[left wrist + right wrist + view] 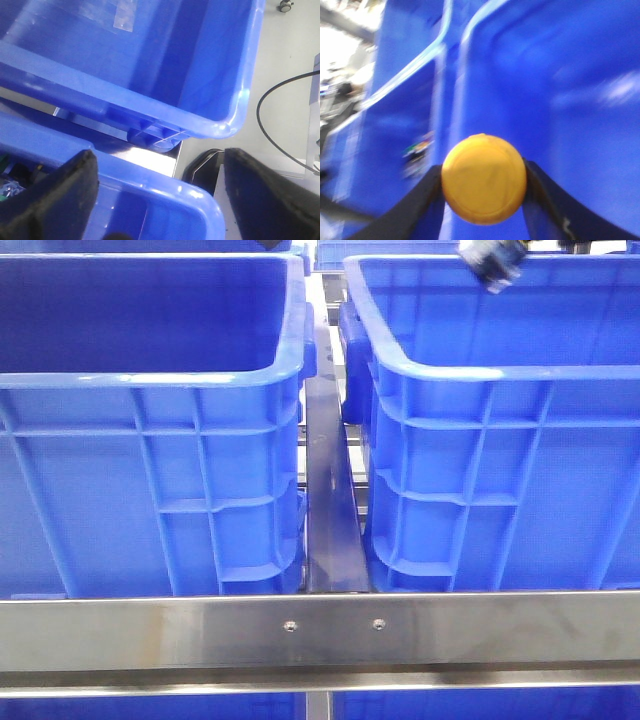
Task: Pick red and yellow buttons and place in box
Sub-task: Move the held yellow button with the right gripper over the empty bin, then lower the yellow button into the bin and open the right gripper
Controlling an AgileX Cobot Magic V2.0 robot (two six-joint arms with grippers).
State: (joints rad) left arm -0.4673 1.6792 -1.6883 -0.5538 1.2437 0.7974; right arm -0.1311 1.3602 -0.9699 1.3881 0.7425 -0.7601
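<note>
A round orange-yellow button (484, 179) sits pinched edge to edge between the two dark fingers of my right gripper (484, 186), which is shut on it. Blurred blue crate walls (560, 90) fill the view behind it. In the front view a dark part of the right gripper (492, 262) hangs over the back of the right blue box (500, 440). My left gripper (160, 200) is open and holds nothing. It hovers over the rounded corner rim of a blue crate (190, 192). No red button is in view.
A second, identical blue crate (150, 440) stands at the left, with a narrow gap and a dark metal strip (330, 510) between the two. A steel rail (320, 635) crosses the front. A black cable (280, 95) lies on the grey floor beside the crates.
</note>
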